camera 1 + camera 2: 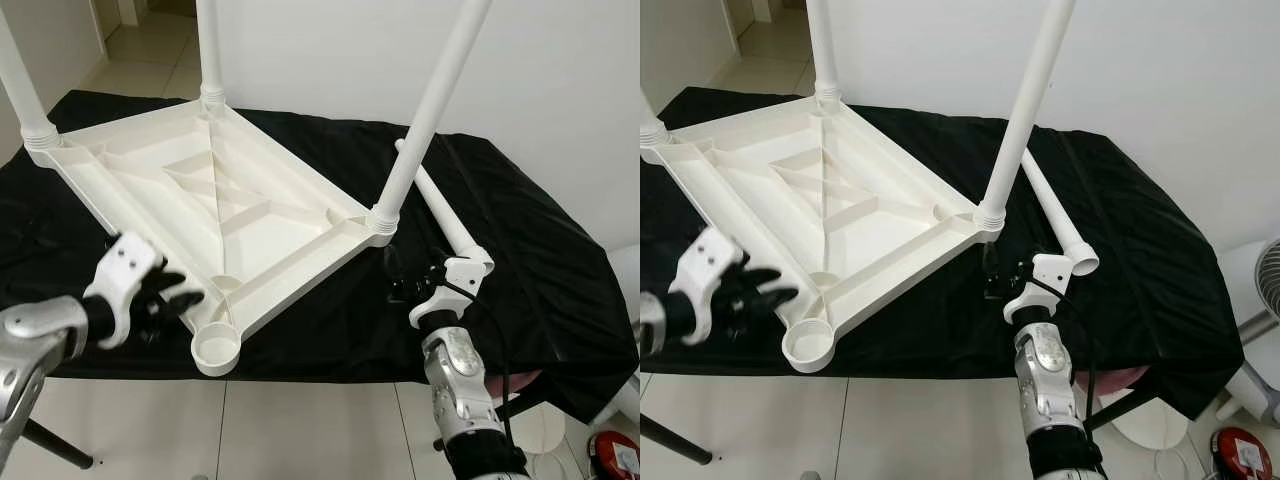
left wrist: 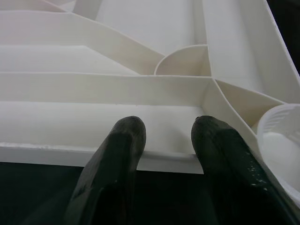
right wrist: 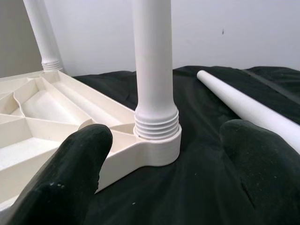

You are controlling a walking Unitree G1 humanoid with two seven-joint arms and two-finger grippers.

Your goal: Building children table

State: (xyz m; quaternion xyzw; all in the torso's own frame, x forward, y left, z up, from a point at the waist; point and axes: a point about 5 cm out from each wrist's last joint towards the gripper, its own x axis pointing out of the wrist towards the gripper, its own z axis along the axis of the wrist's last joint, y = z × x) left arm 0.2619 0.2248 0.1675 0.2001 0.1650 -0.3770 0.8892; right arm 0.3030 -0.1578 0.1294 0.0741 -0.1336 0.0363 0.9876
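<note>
Fingers of the left gripper [image 2: 164,140] spread, tips just at the near rim of the upturned white tabletop [image 1: 200,200]; the left wrist view shows its inner ribs and the empty leg socket [image 1: 216,350] beside. Right gripper [image 3: 164,154] fingers wide apart, nothing between, facing the near-right leg [image 3: 152,61]; the right wrist view shows that leg's threaded collar seated in its corner. Head views: tabletop lies on a black cloth [image 1: 520,250] with three legs upright; the loose fourth leg [image 1: 440,205] lies on the cloth beyond the right gripper.
</note>
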